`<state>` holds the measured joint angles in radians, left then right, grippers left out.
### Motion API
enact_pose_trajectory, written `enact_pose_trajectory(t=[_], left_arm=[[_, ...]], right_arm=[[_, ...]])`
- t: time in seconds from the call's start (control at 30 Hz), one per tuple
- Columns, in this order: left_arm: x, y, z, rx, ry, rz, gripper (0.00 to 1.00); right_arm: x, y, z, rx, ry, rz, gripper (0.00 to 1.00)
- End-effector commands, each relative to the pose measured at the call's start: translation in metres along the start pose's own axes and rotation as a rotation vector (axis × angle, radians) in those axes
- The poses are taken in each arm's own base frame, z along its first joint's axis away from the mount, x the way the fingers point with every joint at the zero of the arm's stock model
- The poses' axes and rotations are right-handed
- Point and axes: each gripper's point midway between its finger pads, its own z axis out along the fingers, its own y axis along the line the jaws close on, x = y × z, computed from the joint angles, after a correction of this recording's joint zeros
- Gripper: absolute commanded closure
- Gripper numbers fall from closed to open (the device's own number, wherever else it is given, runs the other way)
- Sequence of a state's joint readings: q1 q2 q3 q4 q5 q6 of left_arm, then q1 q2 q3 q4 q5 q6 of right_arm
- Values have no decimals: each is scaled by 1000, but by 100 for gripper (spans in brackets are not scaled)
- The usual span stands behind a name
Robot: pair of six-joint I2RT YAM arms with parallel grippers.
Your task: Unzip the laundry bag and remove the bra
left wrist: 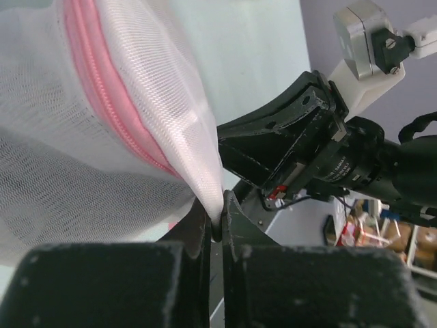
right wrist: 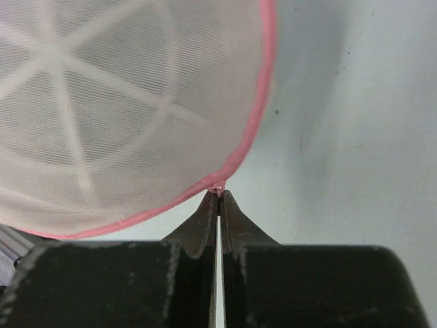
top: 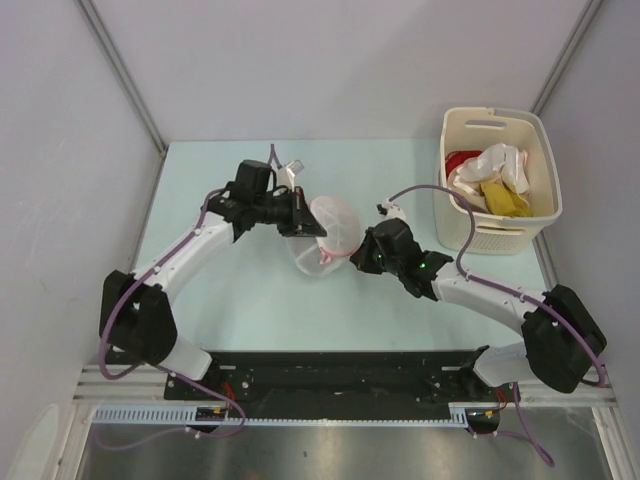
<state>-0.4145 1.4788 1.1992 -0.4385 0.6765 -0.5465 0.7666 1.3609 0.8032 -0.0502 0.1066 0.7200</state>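
Note:
The laundry bag (top: 333,232), a white mesh pouch with pink zipper trim, is held up off the table between both arms. My left gripper (top: 310,226) is shut on a fold of its white mesh, seen close in the left wrist view (left wrist: 220,208) beside the pink zipper (left wrist: 113,102). My right gripper (top: 352,256) is shut on the small pink zipper pull (right wrist: 218,187) at the bag's rim (right wrist: 252,130). The bag's mesh face (right wrist: 116,102) fills the upper left of the right wrist view. The bra does not show in any view.
A cream slotted basket (top: 455,215) with white, yellow and red clothes (top: 495,180) stands at the back right, close behind my right arm. The pale table (top: 250,300) is bounded by grey walls at left, right and back.

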Motion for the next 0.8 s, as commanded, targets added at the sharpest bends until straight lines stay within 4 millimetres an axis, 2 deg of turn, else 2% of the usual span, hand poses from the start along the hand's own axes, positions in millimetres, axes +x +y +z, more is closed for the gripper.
enact_pose_trajectory(t=[0.0,0.03,0.1,0.13,0.17,0.2,0.23,0.3,0.33,0.37,0.4,0.43,0.47,0.5,0.57,0.6,0.63,0.67,0.7,0.77], left_arm=[[-17,-35,3,227,28,126,100],[-23,-29,12,221,38,113,100],[-28,-19,19,172,50,83,87],[-37,-18,22,148,43,87,75],[-35,-14,21,121,55,73,45],[-40,-17,18,112,39,90,36],[-46,-18,11,71,-4,107,18],[-47,-15,0,15,-37,102,5],[-50,-9,-4,-39,-64,94,4],[-51,-11,-14,-67,-93,86,3],[-42,-4,-18,-111,-79,45,3],[-41,4,-23,-161,-106,27,4],[-39,0,-31,-166,-136,-1,5],[-26,9,-31,-183,-134,-36,5],[-18,10,-31,-164,-166,-121,7],[-4,14,-34,-155,-171,-157,7],[-7,10,-35,-127,-204,-166,9],[-3,5,-35,-97,-208,-230,10],[8,8,-34,-85,-208,-269,11],[10,1,-33,-29,-232,-348,17]], right_arm=[[-23,27,-19,-84,-69,-13,100],[-24,29,-20,-76,-75,-17,100],[-22,39,-23,-81,-78,-13,100],[-22,39,-23,-75,-84,-8,100],[-19,43,-25,-79,-83,-9,100],[-19,41,-25,-60,-92,4,100],[-18,40,-25,-51,-94,6,100],[-15,37,-26,-25,-95,16,100],[-15,37,-26,-23,-96,19,100],[-15,36,-26,-17,-96,21,100],[-15,34,-26,-8,-99,20,100],[-15,34,-27,-9,-100,17,100],[-15,35,-27,-11,-102,18,100],[-16,35,-27,-11,-104,19,100],[-17,36,-28,-18,-106,15,100],[-16,37,-27,-24,-101,15,100],[-16,38,-28,-26,-103,19,100],[-17,38,-28,-28,-103,19,100],[-17,39,-27,-31,-103,21,100],[-16,39,-26,-30,-100,24,100]])
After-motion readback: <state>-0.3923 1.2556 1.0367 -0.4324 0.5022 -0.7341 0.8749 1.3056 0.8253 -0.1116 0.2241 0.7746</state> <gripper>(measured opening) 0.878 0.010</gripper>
